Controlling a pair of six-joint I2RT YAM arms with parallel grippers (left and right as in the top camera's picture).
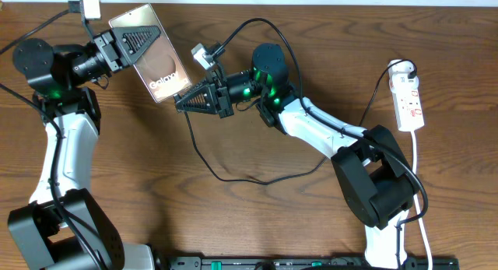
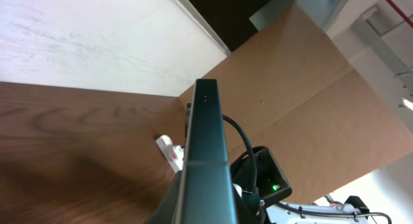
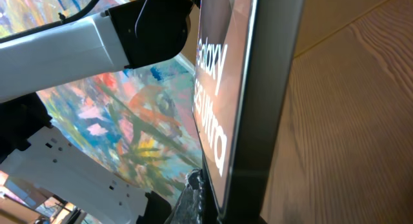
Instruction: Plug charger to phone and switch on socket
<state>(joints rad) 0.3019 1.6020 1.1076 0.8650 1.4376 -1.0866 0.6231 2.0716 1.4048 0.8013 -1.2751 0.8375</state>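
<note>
L gripper at 10 o'clock clamps the phone, R gripper near centre is closed on what looks like the charger tip at phone's 5 o'clock end, so you're mid plug-in: align tip, push in, then switch on socket at 3 o'clock.

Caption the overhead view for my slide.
Left end effector holds the phone; right end effector holds the charger.

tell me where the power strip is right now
In the overhead view the power strip lies at the far right, just past the right arm and far from the phone in the left claw.
</note>
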